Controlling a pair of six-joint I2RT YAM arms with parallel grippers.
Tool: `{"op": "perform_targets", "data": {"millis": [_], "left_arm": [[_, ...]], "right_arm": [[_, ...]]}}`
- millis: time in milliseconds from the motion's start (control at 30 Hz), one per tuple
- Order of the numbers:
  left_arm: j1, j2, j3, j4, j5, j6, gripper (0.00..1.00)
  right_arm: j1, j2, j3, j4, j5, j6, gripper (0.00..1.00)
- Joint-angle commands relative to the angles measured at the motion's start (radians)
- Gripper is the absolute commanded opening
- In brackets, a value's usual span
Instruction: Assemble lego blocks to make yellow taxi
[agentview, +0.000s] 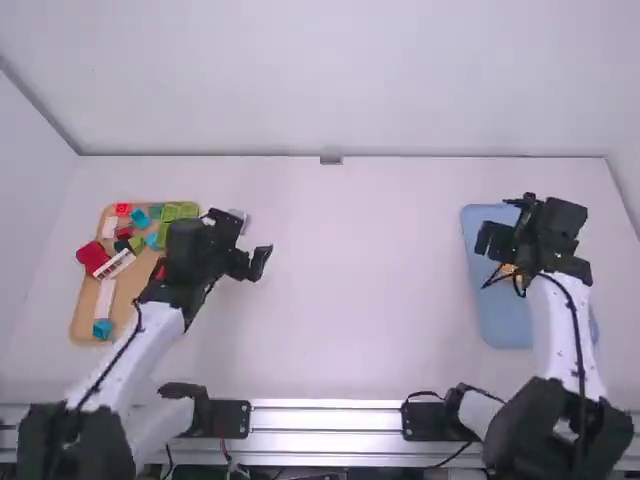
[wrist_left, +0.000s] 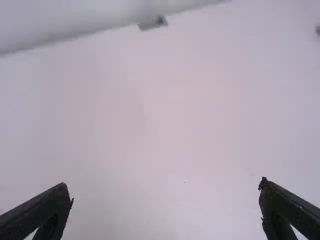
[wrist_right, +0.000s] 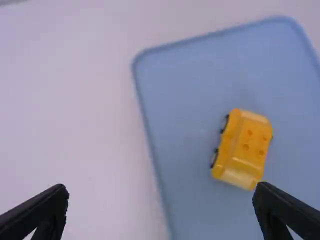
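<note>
In the high view, my left gripper (agentview: 250, 240) is above the table just right of the wooden tray, and my right gripper (agentview: 500, 220) hangs over the blue tray (agentview: 487, 320). Both stand open: nothing lies between the fingers of the left gripper (wrist_left: 166, 191) or of the right gripper (wrist_right: 161, 191) in their wrist views. A yellow toy car (wrist_right: 244, 147) with black wheels and studs on top rests on the blue tray (wrist_right: 185, 90), apart from the right fingers. From above, the yellow car (agentview: 511, 272) is partly hidden by the right arm.
Loose blocks, red, white, green and blue, lie on the wooden tray (agentview: 87, 318) at the far left, partly under the left arm. A small grey object (agentview: 331, 158) sits at the table's back edge. Bare white table (agentview: 350, 290) spans the middle between the two trays.
</note>
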Motion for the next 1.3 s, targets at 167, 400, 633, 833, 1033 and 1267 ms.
{"op": "perform_targets", "data": {"millis": [167,400,633,833,1033,1267], "left_arm": [[-0.016,-0.362,-0.003,-0.052,-0.009,-0.010,0.99],[0.001,-0.549,-0.020,-0.097,-0.029,-0.008,0.98],[0.065,-0.645,-0.116,-0.023,-0.126,-0.104,0.88],[0.065,-0.758,-0.229,-0.023,-0.239,-0.171,0.77],[0.065,-0.907,-0.378,-0.023,-0.338,-0.171,0.62],[0.065,-1.066,-0.547,-0.023,-0.338,-0.171,0.45]], "right_arm": [[0.182,-0.163,0.019,-0.018,-0.004,0.171,0.98],[0.310,-0.246,0.004,-0.003,0.012,0.273,0.96],[0.336,-0.335,-0.085,0.086,0.101,0.184,0.88],[0.336,-0.434,-0.184,0.185,0.152,0.085,0.78],[0.336,-0.568,-0.319,0.319,0.152,0.073,0.64],[0.336,-0.739,-0.490,0.434,0.152,0.073,0.47]]}}
